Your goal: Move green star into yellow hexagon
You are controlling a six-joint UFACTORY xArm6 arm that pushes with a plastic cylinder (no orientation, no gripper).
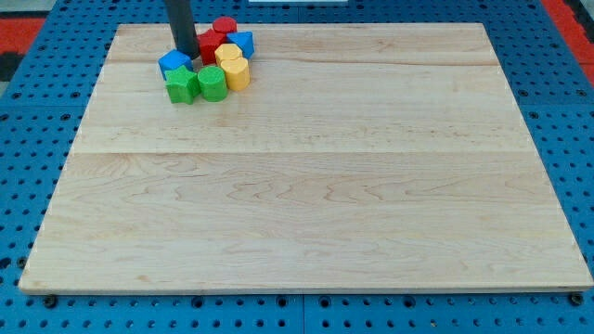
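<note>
The blocks sit in one tight cluster near the board's top left. The green star [182,85] is at the cluster's bottom left. A second green block [213,83], rounder, touches its right side. A yellow block [237,73] lies right of that green block, so the two green blocks and the yellow block form a row. The yellow hexagon [228,54] sits just above that yellow block. My tip [187,54] stands at the cluster's upper left, just above a blue block [174,63] and left of a red block [211,44]. It is apart from the green star.
Another red block [224,26] and a second blue block [243,43] close the cluster's top right. The wooden board [306,186] lies on a blue perforated table. The board's top edge runs just above the cluster.
</note>
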